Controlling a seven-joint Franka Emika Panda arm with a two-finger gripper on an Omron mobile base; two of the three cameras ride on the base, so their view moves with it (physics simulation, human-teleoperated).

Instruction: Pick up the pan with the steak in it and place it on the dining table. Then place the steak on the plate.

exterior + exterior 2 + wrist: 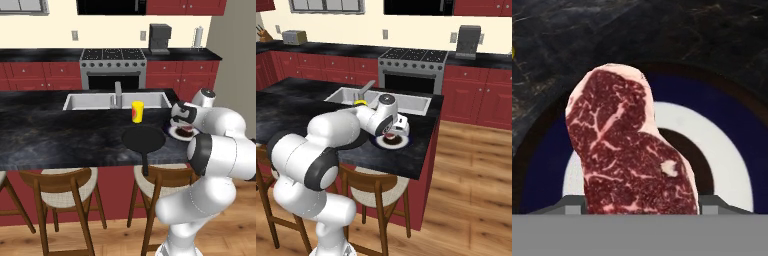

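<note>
Fingers (640, 207) sit wide apart w/ the steak (629, 150) between them, grasping it by its sides, roughly flat, right above the plate (717, 150); hand view can't show if the meat's underside touches the plate. Plate has a white ring, dark centre & dark blue outer band, lying on the table (60, 135), a black marbled island top, near its right end. Pan (144, 139) rests on the same table just left of the plate in left base view, long handle (144, 165) pointing toward the near edge. Yellow cup (137, 111) stands behind the pan, beside the sink (90, 101). Wooden stools (67, 187) tucked under the near side. Stove (114, 65) on the back wall.
</note>
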